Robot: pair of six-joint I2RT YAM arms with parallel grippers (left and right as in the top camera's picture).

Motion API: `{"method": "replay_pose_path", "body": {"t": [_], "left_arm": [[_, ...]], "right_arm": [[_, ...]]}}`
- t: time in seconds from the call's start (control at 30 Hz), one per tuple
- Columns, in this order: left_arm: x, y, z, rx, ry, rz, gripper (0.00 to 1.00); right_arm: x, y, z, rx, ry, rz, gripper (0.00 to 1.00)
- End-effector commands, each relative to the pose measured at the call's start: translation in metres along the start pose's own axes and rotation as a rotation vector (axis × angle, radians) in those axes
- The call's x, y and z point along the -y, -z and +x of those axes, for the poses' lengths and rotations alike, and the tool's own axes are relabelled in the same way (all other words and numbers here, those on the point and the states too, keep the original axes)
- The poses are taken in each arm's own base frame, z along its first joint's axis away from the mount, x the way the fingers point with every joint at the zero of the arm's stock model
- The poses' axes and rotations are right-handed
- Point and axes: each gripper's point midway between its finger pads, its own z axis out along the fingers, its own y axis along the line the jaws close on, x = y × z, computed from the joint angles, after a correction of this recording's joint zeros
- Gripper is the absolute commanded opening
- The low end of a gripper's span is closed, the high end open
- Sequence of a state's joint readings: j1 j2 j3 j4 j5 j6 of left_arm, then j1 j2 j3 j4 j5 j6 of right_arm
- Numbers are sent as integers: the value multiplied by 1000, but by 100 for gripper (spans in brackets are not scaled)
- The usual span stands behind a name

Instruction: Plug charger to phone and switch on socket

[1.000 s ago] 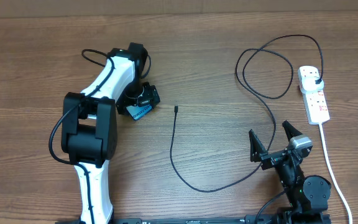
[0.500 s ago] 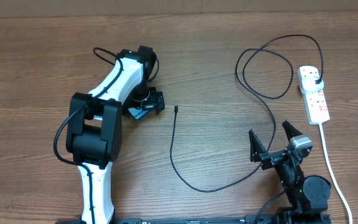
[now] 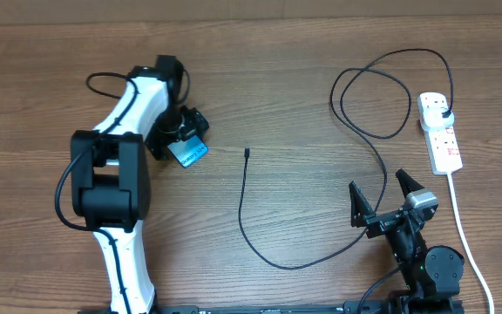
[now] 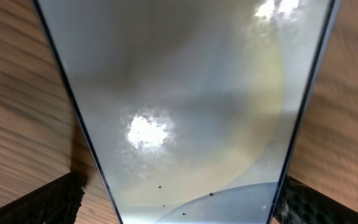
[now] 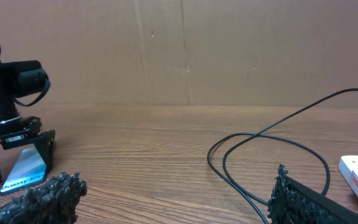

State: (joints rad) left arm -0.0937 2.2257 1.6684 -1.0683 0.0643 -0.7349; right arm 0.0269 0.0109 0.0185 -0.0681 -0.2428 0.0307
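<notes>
On grained table (image 3: 303, 105), left pincer (image 3: 179, 138) straddles glossy phone (image 3: 188, 151), grip unclear; right pincer (image 3: 377, 180) wide.

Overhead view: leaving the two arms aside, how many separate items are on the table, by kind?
Slim smartphone with light-blue screen: 1
Long thin black charger cable: 1
White oblong power strip with thick white cord: 1
Total: 3
</notes>
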Motion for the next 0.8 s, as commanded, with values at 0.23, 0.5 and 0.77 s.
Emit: {"method": "replay_pose_path", "body": {"t": [0.23, 0.5, 0.77], "left_arm": [[-13, -16, -25, 25, 86, 10, 100], [-14, -16, -26, 25, 186, 13, 100], [-24, -15, -34, 9, 277, 30, 100]], "right_arm": [[1, 0, 2, 5, -6, 6, 100], [1, 0, 2, 5, -6, 5, 100], [1, 0, 2, 5, -6, 5, 100]]}}
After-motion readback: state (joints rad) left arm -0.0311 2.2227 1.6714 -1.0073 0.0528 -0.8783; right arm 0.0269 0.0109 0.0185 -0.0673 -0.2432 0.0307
